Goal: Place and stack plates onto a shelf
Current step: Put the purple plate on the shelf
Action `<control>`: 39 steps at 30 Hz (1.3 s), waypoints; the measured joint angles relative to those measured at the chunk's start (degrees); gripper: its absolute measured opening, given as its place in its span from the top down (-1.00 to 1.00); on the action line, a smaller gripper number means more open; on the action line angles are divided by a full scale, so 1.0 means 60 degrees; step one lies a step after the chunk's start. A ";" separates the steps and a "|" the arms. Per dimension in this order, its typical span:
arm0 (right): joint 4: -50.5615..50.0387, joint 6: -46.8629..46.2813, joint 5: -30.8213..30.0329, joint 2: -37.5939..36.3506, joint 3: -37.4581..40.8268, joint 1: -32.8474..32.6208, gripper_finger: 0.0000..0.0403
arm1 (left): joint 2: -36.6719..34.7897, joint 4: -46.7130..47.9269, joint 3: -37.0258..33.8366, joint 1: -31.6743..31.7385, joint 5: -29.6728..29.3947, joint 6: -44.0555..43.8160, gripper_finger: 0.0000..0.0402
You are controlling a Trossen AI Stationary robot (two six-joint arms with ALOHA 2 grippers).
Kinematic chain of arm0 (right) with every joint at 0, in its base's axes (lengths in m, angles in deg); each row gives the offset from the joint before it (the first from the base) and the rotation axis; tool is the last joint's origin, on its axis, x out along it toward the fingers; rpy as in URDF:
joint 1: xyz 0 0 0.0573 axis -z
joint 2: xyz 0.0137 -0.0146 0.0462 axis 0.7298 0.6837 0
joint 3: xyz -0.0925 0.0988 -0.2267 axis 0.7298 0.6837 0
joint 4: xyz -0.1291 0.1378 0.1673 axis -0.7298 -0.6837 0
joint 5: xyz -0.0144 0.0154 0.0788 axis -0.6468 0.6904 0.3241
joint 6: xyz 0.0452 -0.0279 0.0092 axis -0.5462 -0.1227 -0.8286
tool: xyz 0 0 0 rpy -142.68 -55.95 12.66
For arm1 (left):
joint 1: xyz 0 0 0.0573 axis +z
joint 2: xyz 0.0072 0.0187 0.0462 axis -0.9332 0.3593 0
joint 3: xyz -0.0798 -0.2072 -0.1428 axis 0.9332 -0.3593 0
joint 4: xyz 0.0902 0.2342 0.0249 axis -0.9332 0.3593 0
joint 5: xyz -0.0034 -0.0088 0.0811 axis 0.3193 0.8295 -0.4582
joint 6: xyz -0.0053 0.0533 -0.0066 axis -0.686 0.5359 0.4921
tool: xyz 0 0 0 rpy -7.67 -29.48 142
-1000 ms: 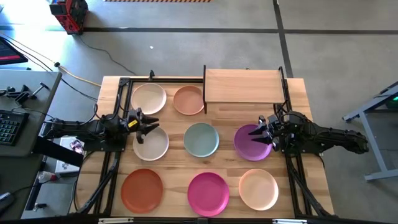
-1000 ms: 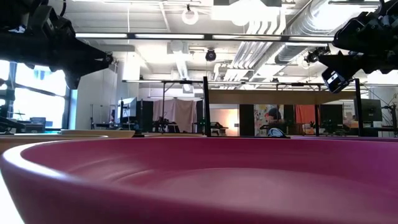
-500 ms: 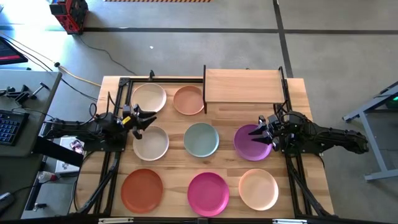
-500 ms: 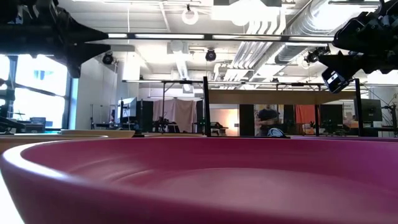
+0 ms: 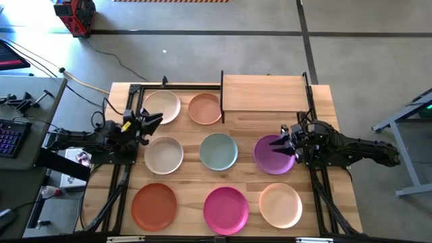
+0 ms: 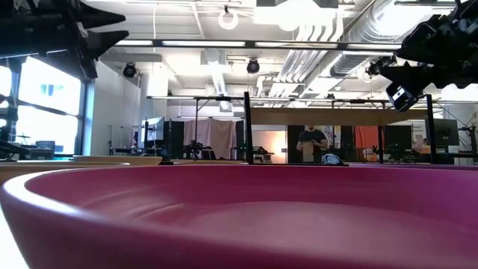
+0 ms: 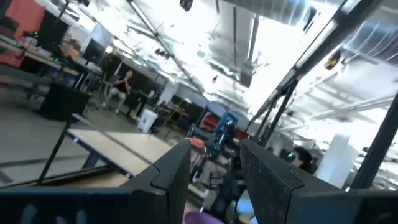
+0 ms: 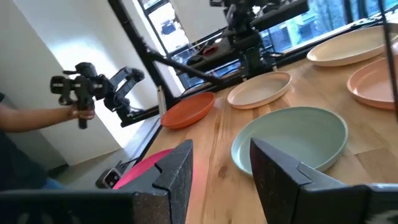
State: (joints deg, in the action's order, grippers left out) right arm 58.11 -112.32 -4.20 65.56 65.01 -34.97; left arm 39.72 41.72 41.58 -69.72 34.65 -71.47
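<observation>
Both the left gripper point(image 5: 152, 120) and the right gripper point(image 5: 283, 140) stand open and empty (touching nothing), with eight plates point(image 5: 219, 150) on the table.

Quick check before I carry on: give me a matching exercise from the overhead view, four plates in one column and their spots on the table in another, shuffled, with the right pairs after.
Plates:
1. purple plate
2. magenta plate
3. grey-teal plate
4. rust-orange plate

Places:
A. middle of the table
B. front row, centre
C. front row, on the left arm's side
D. under the right gripper, in front of the shelf

Pairs: 1-D, 2-B, 3-A, 4-C
</observation>
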 joint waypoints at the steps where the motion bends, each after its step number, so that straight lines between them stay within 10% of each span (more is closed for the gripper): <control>1: 0.0007 -0.0155 -0.0150 -0.0001 -0.0002 0.0000 0.29 | 0.0000 -0.0145 0.0000 0.0000 -0.0006 0.0000 0.35; 15: 0.1527 -0.1893 -0.3263 0.0003 -0.0062 0.0015 0.29 | 0.0000 -0.1774 0.0007 0.0000 -0.1451 -0.0077 0.35; 26: 0.5536 -0.1589 -0.3100 -0.0001 -0.0161 0.0015 0.29 | 0.0543 -0.1774 0.1593 0.0000 -0.1490 0.1223 0.35; 39: -0.1068 0.0606 -0.3090 0.0908 -0.5042 0.0015 0.29 | 0.2342 0.0574 0.4530 0.0000 -0.1488 0.2023 0.35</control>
State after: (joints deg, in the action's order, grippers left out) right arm 51.70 -108.68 -22.74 71.01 34.76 -34.88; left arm 53.77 45.16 68.76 -69.72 25.72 -59.33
